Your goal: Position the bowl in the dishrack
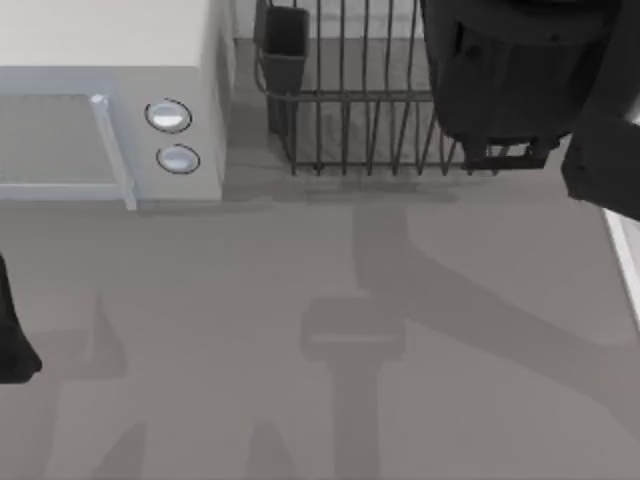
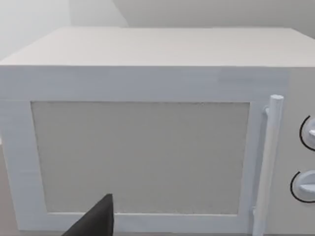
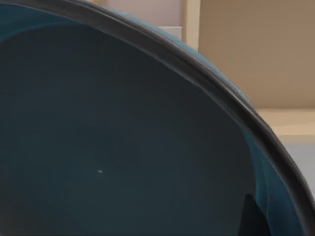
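Note:
The bowl [image 3: 123, 147], dark teal with a dark rim, sits very close to the camera in the right wrist view, and a dark fingertip [image 3: 253, 216] rests against its inner wall. My right gripper [image 1: 505, 150] hangs over the right part of the dishrack [image 1: 340, 120], a dark grey wire rack at the table's back centre, and appears shut on the bowl. In the top view my right arm hides the bowl. The rack's dark utensil cup [image 1: 284, 45] stands at its left corner. My left arm [image 1: 12, 345] stays parked at the left edge of the table.
A white microwave [image 1: 110, 90] with two round knobs [image 1: 168, 116] stands at the back left, right next to the rack. In the left wrist view its door [image 2: 142, 157] and handle [image 2: 268, 162] are close in front. Arm shadows fall across the grey tabletop [image 1: 320, 330].

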